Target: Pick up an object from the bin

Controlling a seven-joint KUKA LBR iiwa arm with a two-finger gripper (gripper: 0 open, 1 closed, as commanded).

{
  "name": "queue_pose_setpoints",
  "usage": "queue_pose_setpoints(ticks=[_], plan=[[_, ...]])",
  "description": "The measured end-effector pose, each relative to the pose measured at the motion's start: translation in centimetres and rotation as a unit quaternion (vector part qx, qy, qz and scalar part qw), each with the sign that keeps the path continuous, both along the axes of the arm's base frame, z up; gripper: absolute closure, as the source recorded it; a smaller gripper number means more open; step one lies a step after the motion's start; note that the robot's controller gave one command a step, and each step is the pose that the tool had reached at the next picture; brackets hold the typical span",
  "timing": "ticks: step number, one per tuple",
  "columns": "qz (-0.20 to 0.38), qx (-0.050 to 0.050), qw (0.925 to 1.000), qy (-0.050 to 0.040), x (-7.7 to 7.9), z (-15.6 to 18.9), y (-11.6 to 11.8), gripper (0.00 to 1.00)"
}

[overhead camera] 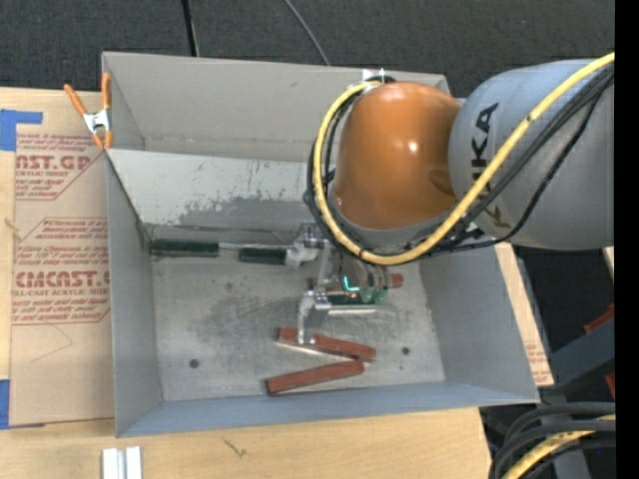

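- Gripper (318, 312): set low over floor of bin (130, 297), beneath orange cover (389, 158) of wrist; entered from right of view.
- Opening of gripper: cannot tell, being largely hidden by cover & wrist hardware. Nothing seen clamped in it.
- Upper red-brown strip (339, 347): flat on floor, directly under gripper tip as viewed, left end at or against it. Contact vs. near miss not resolvable. Prob. the obj. closest to a grasp, hence the low pose (judged).
- Lower red-brown strip (315, 377): flat, just past upper strip, on side away from gripper, toward near wall. Right ends of the two close together, poss. touching.
- Dark green bar (185, 249) & short dark green piece (262, 255): on far side of gripper, bar well apart, short piece nearer. Both laid along foot of back wall.
- White piece (297, 255): just beside short dark green piece, on the end nearer gripper.
- Back-wall items likely lodged there by junction of sloped wall & floor (judged).
- Stage (judged): approach or descent; nothing lifted yet.
- Handling (judged): little edge to grip on thin flat strips. Risk of sliding, or of catching both at once.
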State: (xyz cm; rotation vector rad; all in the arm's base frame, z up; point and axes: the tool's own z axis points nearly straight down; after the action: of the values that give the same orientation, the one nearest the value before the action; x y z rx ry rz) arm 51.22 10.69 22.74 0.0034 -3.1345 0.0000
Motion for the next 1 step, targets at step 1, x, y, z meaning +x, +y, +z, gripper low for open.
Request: queue_pose_setpoints(ticks=[1], plan=[[-0.001, 0.001, 1.0000, -0.0041, 0.17, 0.45, -0.07, 0.00]])
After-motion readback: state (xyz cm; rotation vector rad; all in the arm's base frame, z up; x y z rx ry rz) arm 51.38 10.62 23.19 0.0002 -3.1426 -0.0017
